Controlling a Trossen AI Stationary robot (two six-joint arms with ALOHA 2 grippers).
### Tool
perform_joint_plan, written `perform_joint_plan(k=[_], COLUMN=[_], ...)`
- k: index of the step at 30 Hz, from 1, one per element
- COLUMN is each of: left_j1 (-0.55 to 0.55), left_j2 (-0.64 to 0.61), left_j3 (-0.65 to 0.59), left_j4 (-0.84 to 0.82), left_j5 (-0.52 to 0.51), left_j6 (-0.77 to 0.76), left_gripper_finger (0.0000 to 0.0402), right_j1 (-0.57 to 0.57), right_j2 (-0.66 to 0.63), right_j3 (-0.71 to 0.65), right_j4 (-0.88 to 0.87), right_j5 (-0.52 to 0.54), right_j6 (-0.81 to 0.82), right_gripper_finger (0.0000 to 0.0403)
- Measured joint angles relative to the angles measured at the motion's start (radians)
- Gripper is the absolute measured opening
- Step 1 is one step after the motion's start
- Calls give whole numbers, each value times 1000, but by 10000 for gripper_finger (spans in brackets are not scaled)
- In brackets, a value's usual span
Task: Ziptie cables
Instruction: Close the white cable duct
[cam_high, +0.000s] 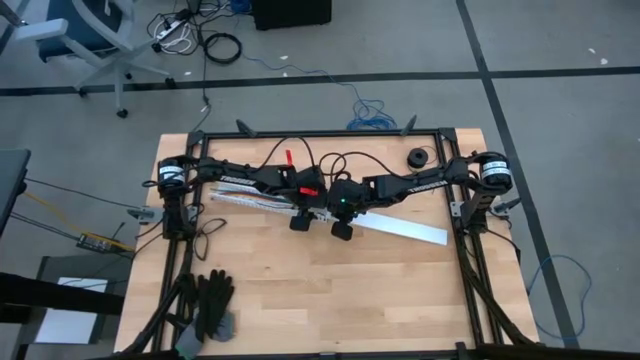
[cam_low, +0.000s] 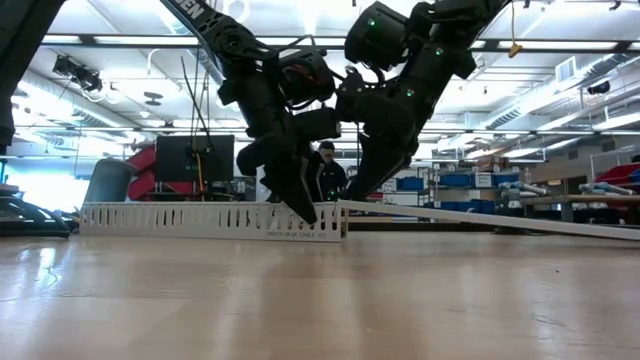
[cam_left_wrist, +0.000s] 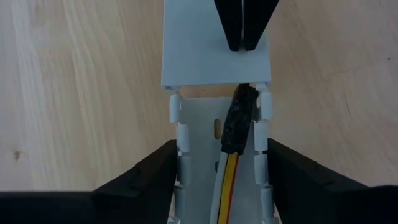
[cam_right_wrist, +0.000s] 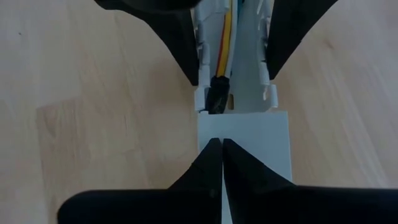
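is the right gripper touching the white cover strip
Touching: in the right wrist view the shut right gripper tips rest on the white cover strip, no gap visible.

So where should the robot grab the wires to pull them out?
Probably by the black plug, coming straight down from above. The wires lie along the floor of the white channel, and its slotted walls block the sides. The plug is the thickest, stiffest part. The left gripper straddles the channel; the right gripper, shut, rests on the lid.

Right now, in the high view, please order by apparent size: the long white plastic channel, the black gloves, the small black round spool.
1. Long white plastic channel
2. Black gloves
3. Small black round spool
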Motion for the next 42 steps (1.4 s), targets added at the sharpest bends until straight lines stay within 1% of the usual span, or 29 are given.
perform_joint_plan(k=[2,6,9,12,15,32,37,42], left_j1=[0,0,0,0,0,3,3,3], left_j2=[0,0,0,0,0,0,0,0], left_j3=[0,-1,-1,-1,-2,-2,-2,-2], left_j4=[0,1,0,1,0,-14,-15,-16], left_j5=[1,3,3,11,18,2,-2,-7], left_j6=[0,2,2,2,3,12,12,5], left_gripper_finger=[202,202,202,202,202,203,215,242], right_j1=[-2,-4,-13,-14,-20,-19,-19,-19], right_j2=[0,0,0,0,0,0,0,0], right_j3=[0,0,0,0,0,0,0,0], right_j4=[3,2,3,3,9,9,9,9], right_j5=[-20,-21,-64,-48,-96,-89,-89,-89], right_j6=[-1,-15,-23,-21,-26,-26,-26,-24], right_gripper_finger=[0,0,0,0,0,0,0,0])
